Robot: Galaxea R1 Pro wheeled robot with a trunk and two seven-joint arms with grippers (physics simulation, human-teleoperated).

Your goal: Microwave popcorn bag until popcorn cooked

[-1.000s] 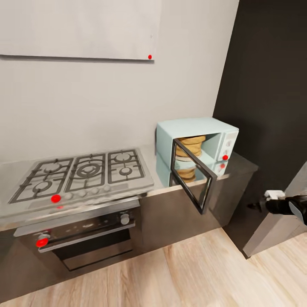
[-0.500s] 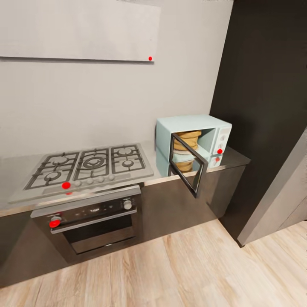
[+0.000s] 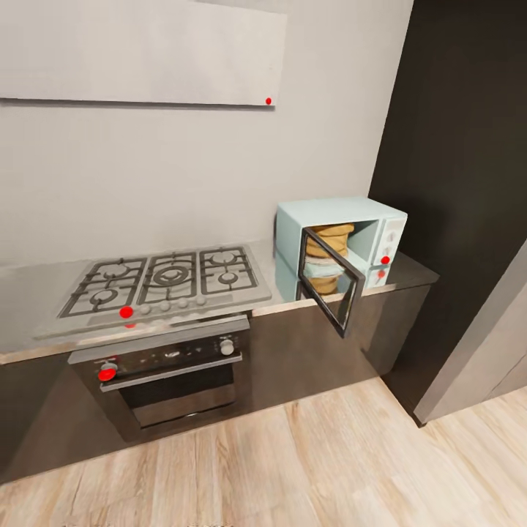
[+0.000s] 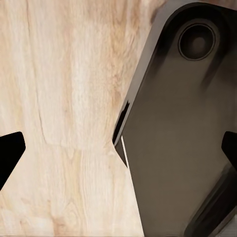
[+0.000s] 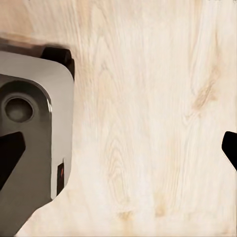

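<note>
The pale blue microwave stands at the right end of the grey countertop. Its dark glass door hangs wide open toward the room. Inside sits the tan, ring-folded popcorn bag, upright, with its mirror image on the shiny worktop below. No white popcorn can be made out. In the left wrist view my left gripper points down at the wood floor, open, holding nothing. My right gripper is likewise open and empty over the floor.
A gas hob lies left of the microwave, with a built-in dark oven under it. A tall dark cabinet and a grey panel close off the right. My own dark base shows over the wood floor.
The head camera has pulled back and shifted, so the whole kitchen sits differently in view. My right gripper, seen at the right edge one second ago, has left the head view.
</note>
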